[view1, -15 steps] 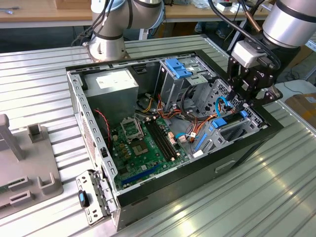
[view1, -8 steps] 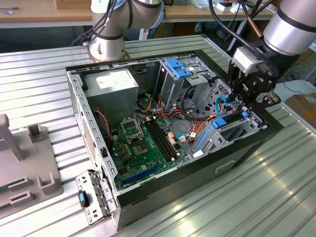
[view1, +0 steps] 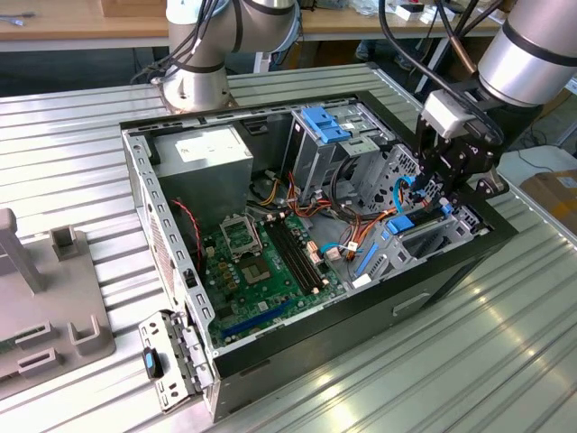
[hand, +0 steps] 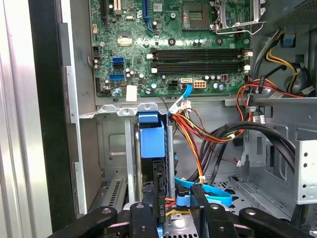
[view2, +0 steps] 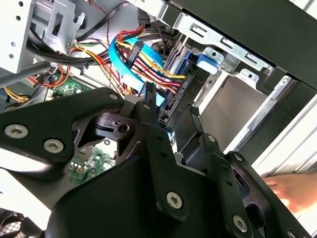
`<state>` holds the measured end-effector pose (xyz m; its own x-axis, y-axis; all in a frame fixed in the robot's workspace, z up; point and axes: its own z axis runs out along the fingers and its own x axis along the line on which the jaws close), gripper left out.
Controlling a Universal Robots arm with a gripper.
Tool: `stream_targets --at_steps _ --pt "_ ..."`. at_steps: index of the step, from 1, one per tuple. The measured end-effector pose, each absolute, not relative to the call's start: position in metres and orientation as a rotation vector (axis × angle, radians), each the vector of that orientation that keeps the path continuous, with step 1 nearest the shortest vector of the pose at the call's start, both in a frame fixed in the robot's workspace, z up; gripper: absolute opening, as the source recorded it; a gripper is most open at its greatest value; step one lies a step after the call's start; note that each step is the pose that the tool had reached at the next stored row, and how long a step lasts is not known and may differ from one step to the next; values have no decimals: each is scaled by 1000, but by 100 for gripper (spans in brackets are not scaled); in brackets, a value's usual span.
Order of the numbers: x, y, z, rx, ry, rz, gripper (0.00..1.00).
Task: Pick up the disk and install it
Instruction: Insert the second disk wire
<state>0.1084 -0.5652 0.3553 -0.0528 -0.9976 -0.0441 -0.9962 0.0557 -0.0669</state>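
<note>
Here the tool (view1: 442,185) hangs over the drive bay at the corner of the open computer case (view1: 451,262) on the exterior view's right, low among the cables. The disk (view1: 424,236), dark with bright blue side rails, sits in that bay next to the case's wall, tilted along the slot. In the first wrist view the disk (hand: 152,148) stands edge-on in the bay with its blue rail end toward the motherboard (hand: 168,44), and the tool's black fingers (hand: 148,218) straddle its near end; whether they clamp it or merely flank it cannot be told. In the second wrist view the fingers (view2: 153,134) reach down beside the disk's blue rail (view2: 181,84), just next to a bundle of red, yellow and blue cables (view2: 138,59). Elsewhere in the case, a grey power supply box (view1: 212,153) with a white label lies at the far corner, and a metal drive cage (view1: 320,144) with a light-blue latch stands upright beside it. The case rests on a ribbed metal surface (view1: 433,361), and a grey fixture (view1: 45,307) sits well apart at the exterior view's left.
</note>
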Motion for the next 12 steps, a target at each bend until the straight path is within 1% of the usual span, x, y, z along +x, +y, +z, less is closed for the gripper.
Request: stream_targets --at_steps 12 --pt "108 -565 353 -2100 2219 -12 42"
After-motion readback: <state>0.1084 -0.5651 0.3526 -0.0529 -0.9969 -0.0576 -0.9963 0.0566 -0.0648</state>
